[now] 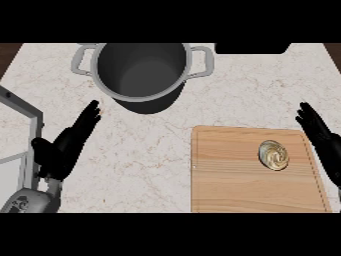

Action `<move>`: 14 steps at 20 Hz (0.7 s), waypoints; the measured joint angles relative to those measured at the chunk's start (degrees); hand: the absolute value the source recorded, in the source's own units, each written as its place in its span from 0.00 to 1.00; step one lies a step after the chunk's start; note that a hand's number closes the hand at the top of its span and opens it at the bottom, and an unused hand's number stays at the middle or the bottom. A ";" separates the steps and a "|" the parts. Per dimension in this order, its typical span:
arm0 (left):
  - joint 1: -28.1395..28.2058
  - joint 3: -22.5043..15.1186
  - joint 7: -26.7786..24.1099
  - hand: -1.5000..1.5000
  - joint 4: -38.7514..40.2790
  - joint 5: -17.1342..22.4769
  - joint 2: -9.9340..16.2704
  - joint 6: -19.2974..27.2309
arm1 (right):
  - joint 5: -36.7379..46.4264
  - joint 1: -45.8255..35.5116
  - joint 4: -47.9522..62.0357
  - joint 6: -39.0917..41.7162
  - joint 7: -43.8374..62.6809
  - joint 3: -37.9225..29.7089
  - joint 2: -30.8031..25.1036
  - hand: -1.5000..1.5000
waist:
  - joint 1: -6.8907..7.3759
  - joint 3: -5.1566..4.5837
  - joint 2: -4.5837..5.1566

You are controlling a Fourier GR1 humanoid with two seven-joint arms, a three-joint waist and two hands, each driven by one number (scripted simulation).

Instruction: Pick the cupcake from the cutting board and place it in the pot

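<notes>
A small cupcake (274,154) with pale swirled frosting stands on the right half of a wooden cutting board (232,185) at the lower right of the counter. A grey metal pot (140,66) with two side handles stands open at the back centre, nothing visible inside. My right hand (326,145) is open, fingers straight, just past the board's right edge, a short way right of the cupcake and not touching it. My left hand (67,142) is open, fingers straight, low on the left, below and left of the pot.
A metal frame (14,107) crosses the left edge beside my left hand. A dark object (251,48) sits at the counter's back edge, right of the pot. Bare marble counter (143,150) lies between the pot and the board.
</notes>
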 measured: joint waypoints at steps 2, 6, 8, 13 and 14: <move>-0.43 0.49 1.09 0.50 -0.97 -0.10 -0.39 0.78 | -1.15 -1.28 -0.08 3.47 0.10 0.99 0.78 0.00 | 0.26 -0.11 -0.07; -2.03 2.57 2.32 0.50 -2.03 0.50 -1.07 3.10 | -6.44 -4.77 -1.85 16.08 -0.24 5.56 2.51 0.00 | 2.13 -0.13 0.09; -2.23 2.74 2.97 0.50 -1.98 0.96 -1.86 3.74 | 1.19 -8.36 -3.85 16.12 -2.67 6.05 -2.55 0.00 | 2.43 -0.51 -0.86; -3.08 4.02 6.80 0.50 -4.50 1.65 -3.16 7.09 | 8.41 -6.41 -1.90 13.63 -21.60 2.12 -3.60 0.00 | 0.64 -0.21 -0.46; -3.17 4.34 7.66 0.50 -4.80 1.88 -3.16 7.44 | 9.13 -5.65 -1.13 14.73 -25.97 1.20 -4.75 0.00 | 0.43 -0.20 -0.40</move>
